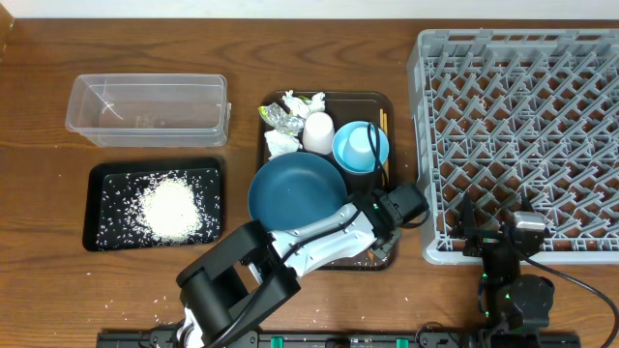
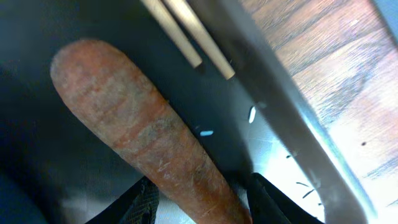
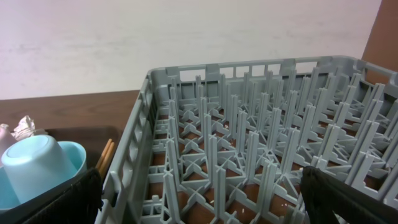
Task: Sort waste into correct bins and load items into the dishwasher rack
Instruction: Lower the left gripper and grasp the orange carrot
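Note:
An orange carrot piece lies in the near right corner of the dark-brown serving tray. My left gripper reaches there, and its fingers stand open on both sides of the carrot's near end. Chopsticks lie just beyond it. The tray also holds the dark-blue dish, a light-blue bowl with a light-blue cup in it, a white cup, tissues and a wrapper. My right gripper is open and empty at the grey rack's front edge.
The clear tub stands at the back left. The black tray in front of it holds a heap of rice. Loose grains lie on the table around it and on the serving tray.

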